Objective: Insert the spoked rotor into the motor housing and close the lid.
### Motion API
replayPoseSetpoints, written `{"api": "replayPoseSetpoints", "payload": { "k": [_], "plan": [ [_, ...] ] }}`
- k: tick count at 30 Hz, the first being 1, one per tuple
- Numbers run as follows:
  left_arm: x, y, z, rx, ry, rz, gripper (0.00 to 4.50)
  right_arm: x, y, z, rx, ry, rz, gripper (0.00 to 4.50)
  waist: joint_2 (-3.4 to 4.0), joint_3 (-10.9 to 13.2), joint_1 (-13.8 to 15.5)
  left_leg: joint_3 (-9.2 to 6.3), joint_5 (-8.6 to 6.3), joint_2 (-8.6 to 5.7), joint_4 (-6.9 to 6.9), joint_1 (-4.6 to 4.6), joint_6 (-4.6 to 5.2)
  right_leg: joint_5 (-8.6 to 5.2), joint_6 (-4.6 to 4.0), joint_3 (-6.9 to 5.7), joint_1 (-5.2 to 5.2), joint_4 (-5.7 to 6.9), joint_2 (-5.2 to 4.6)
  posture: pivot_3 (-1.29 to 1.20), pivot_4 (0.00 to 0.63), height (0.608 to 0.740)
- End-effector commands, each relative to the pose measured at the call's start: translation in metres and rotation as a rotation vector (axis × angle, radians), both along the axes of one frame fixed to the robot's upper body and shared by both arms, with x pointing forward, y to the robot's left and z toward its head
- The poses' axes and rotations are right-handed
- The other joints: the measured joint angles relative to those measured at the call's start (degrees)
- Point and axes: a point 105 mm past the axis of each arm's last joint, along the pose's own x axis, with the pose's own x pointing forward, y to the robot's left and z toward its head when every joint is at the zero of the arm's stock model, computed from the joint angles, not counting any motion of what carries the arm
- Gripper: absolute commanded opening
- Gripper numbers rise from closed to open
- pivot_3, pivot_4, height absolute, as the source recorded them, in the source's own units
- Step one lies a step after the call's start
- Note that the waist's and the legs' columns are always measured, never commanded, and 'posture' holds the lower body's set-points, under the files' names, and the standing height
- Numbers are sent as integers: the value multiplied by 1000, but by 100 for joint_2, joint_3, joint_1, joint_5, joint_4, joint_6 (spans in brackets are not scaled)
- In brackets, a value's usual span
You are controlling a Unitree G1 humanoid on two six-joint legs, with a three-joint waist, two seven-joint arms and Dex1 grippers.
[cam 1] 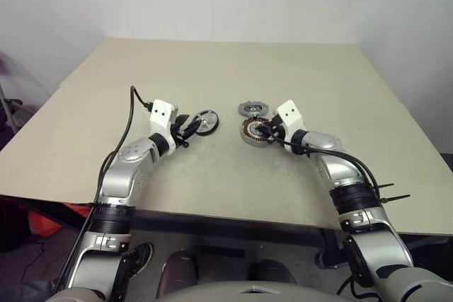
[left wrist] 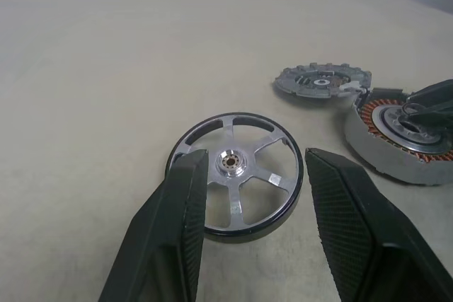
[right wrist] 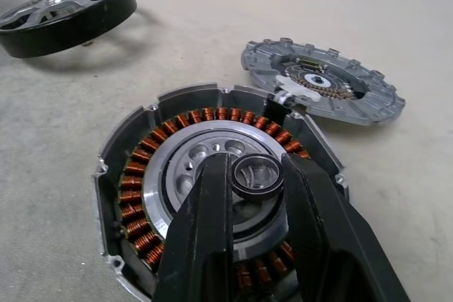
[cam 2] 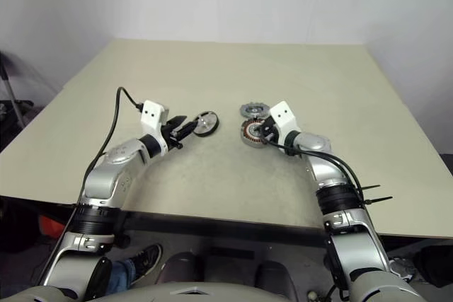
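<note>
Beige matte tabletop under a white wall carries all three parts, still separate: nothing is inserted, nothing closed. Left tool stands spread, flanking the black-rimmed round rotor with shiny silver spokes, apparently not yet gripping it. Right tool pinches a small dark ring over the silver-grey round housing with copper coils. Just beyond lies the dull-grey scalloped flat lid.
</note>
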Motion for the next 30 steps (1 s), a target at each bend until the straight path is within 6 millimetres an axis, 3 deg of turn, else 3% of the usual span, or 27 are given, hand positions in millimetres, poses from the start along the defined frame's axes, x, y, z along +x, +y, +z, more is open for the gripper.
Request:
{"api": "replayPoseSetpoints", "payload": {
  "k": [1, 25, 30],
  "plan": [
    [1, 1, 12, 5, -48, -11, 2294, 1, 5, 13, 13, -43, 18, 615, 0, 0, 1, 0, 0, 0, 0, 0, 0, 0, 0, 0, 0, 0, 0, 0, 0, 740],
    [3, -1, 10, 15, -45, -28, 2294, 0, 6, 7, 13, -11, 12, 615, 0, 0, 0, 0, 0, 0, 0, 1, -1, 0, 0, 0, 0, 3, 0, 0, 0, 740],
    [3, 0, 10, 17, -45, -26, 2294, 0, 6, 12, -3, -49, 17, 2303, 0, 0, 1, 0, 1, 0, 1, 4, -2, 0, 0, 0, 2, 6, 0, 0, 0, 740]
  ]
}}
